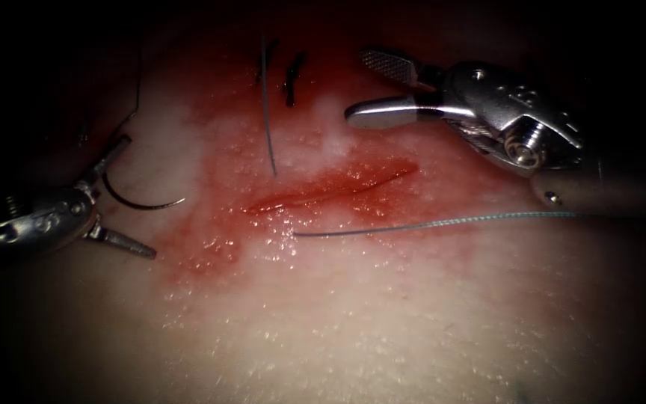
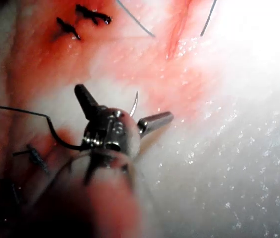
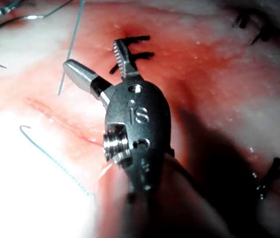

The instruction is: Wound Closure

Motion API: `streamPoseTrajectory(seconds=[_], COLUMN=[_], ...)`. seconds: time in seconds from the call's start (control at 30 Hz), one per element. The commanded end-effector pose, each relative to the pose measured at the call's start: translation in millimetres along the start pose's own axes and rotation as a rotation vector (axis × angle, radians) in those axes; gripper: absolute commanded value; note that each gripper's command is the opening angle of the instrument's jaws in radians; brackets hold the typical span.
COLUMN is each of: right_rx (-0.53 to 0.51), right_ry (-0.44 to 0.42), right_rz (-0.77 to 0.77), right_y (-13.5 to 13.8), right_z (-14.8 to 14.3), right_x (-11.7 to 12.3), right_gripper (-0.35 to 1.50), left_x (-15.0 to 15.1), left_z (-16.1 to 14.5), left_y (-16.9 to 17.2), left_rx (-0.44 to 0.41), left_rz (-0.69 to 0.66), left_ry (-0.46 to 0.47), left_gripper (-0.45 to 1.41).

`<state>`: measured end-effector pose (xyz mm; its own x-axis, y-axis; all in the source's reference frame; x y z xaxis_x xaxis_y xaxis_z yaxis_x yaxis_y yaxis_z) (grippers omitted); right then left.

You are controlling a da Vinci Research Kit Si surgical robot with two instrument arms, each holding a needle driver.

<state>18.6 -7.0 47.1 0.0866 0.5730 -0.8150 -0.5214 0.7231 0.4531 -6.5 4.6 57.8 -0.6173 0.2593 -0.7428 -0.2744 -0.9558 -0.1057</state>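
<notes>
Needle lying free at nine o'clock of the cut (image 1: 330, 188)

Both tools (image 1: 110, 202) (image 1: 383, 86) are gaping, fingers released; regrasp the needle (image 1: 140, 200) squarely, judging by its curve.

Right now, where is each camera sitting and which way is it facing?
Endoscope: above and in front of the cut; left tool and right tool, both open.
Left wrist: along its shaft at its open jaws, needle between them.
Right wrist: along its shaft at its open, empty jaws.
All share the needle, lying free on the tissue.
</notes>
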Motion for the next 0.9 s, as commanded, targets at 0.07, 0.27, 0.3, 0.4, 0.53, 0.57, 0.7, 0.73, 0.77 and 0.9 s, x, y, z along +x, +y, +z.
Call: streamPoseTrajectory(seconds=[0.07,0.27,0.3,0.4,0.53,0.57,0.7,0.73,0.77,0.9], right_rx=[-0.024,-0.012,-0.006,-0.016,-0.027,-0.030,-0.039,-0.042,-0.044,-0.040], right_ry=[-0.024,-0.054,-0.066,-0.081,-0.090,-0.095,-0.136,-0.143,-0.146,-0.162], right_rz=[-0.057,-0.131,-0.134,-0.137,-0.146,-0.152,-0.164,-0.166,-0.167,-0.170], right_y=[0.9,1.6,1.7,1.9,2.4,2.5,2.8,2.8,2.8,2.7], right_z=[-0.1,-2.6,-3.1,-4.2,-5.4,-5.6,-6.4,-6.6,-6.6,-6.8], right_x=[-0.2,-0.6,-0.7,-0.8,-0.9,-1.0,-1.1,-1.2,-1.2,-1.4], right_gripper=[1.43,1.42,1.40,1.38,1.37,1.37,1.35,1.33,1.33,1.25], left_x=[1.3,7.1,8.4,11.5,16.3,17.3,20.6,21.4,22.0,23.8], left_z=[0.3,-0.7,-0.6,0.0,2.2,2.9,6.1,7.2,8.0,11.4], left_y=[0.2,2.5,3.2,4.6,6.6,6.9,8.1,8.3,8.5,8.8], left_rx=[0.006,0.015,0.015,0.030,0.070,0.078,0.125,0.138,0.149,0.203], left_rz=[-0.018,-0.089,-0.099,-0.125,-0.134,-0.123,-0.079,-0.069,-0.056,-0.017], left_ry=[0.019,0.073,0.075,0.071,0.051,0.045,0.009,-0.001,-0.010,-0.059], left_gripper=[1.38,1.18,1.16,1.13,1.04,1.03,0.99,0.99,0.98,0.98])
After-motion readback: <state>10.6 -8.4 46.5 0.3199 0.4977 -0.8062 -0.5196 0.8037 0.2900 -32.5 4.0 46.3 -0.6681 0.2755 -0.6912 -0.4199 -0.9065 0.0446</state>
